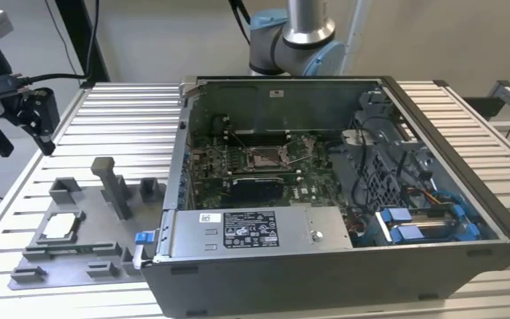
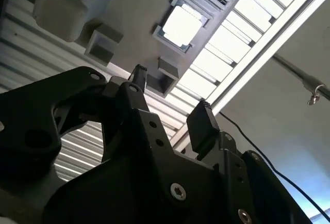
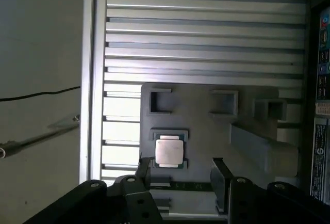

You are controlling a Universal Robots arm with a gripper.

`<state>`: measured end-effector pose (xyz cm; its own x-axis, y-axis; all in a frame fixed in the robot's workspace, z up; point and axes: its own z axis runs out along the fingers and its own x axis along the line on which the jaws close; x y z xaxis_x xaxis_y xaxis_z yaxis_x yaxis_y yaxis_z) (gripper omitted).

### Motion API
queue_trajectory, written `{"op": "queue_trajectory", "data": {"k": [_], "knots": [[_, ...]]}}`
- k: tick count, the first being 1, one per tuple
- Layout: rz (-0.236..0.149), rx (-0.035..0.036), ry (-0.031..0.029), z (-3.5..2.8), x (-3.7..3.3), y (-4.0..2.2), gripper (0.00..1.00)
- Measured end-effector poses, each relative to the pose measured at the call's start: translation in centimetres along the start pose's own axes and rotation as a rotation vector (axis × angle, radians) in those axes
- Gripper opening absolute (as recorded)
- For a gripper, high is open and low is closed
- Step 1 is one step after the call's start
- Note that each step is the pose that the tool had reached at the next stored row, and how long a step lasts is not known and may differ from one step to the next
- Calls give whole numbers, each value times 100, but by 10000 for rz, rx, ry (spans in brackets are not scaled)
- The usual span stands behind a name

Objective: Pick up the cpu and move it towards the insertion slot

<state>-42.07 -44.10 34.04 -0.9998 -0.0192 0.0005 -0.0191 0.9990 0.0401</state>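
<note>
Gripper (image 1: 24,143) hangs above the grey tray (image 1: 78,256) at the exterior view's left, jaws open and holding nothing. The cpu (image 1: 60,226) lies flat in that tray, well apart from the insertion slot (image 1: 264,157).

In the exterior view the room above the cpu (image 1: 60,226) lies free, while toward two o'clock from it a tall grey post (image 1: 112,185) and the computer case's wall (image 1: 182,146) stand before the insertion slot (image 1: 264,157).
</note>
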Motion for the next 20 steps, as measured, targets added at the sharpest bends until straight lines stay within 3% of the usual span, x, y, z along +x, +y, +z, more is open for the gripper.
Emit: {"op": "queue_trajectory", "data": {"k": [4,14,20], "knots": [[1,-1,-1,5,1,0,100],[2,3,0,182,21,-27,100],[0,3,0,287,23,-118,100]]}}
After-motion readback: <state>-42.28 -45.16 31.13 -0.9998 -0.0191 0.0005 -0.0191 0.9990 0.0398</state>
